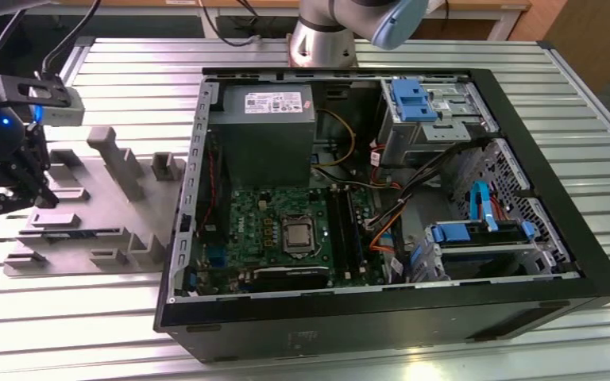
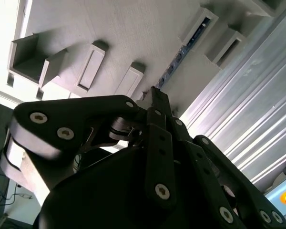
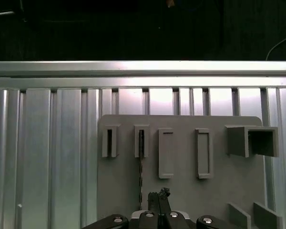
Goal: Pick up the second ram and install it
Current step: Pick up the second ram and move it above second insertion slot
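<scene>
**Gripper** [image 3: 158, 196]. In both wrist views we find its two fingers pressed together with nothing between them. Its black linkage [image 2: 148, 171] covers much of the second wrist view and hides the plate beneath it. In the exterior view the gripper [image 1: 13, 171] hangs over the end of the fixture plate on the exterior view's left, and the picture's edge cuts part of it off.

**Second ram** [image 3: 141, 164]. We see it edge-on, a thin dark strip standing in a narrow slot block of the grey fixture plate [image 3: 181, 157]. Its label and chips cannot be made out, and its nearer end runs in behind the gripper body. In the second wrist view the second ram [image 2: 181, 56] shows as a blue-green line leading up to the fingertips. It lies just beside the closed tips, a little to one side and not between them. We cannot tell whether they touch it.

**Surroundings.** More slot blocks [image 3: 165, 152] stand in a row beside it, with bare plate between them. The ribbed metal table [image 3: 47, 157] lies open around the plate as far as its edge rail [image 3: 143, 69]; beyond that all is dark. In the exterior view the open computer case [image 1: 390, 321] lies just beside the plate, on the exterior view's right, with its motherboard [image 1: 273, 218] facing up. The case wall stands between the plate and the board.
</scene>
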Controlling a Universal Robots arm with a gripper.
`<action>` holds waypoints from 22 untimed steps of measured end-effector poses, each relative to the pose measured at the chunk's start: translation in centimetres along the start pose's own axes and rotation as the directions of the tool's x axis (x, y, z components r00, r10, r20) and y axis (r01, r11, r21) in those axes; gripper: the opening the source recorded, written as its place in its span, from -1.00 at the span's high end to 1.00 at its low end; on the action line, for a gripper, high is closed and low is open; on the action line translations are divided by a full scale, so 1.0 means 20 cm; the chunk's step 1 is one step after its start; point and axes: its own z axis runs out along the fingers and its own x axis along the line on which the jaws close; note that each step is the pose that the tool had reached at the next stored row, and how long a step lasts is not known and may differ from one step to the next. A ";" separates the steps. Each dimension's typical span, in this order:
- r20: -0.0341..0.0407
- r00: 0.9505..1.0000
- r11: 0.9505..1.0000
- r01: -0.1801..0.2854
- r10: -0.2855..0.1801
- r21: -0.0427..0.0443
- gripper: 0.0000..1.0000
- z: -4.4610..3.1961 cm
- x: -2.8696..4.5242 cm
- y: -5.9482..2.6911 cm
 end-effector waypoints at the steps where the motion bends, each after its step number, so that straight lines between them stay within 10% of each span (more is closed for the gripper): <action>1: 0.000 1.000 1.000 0.003 -0.003 -0.001 0.79 0.008 0.002 0.002; 22: -0.002 1.000 0.999 0.030 -0.030 -0.018 0.79 0.185 0.076 -0.007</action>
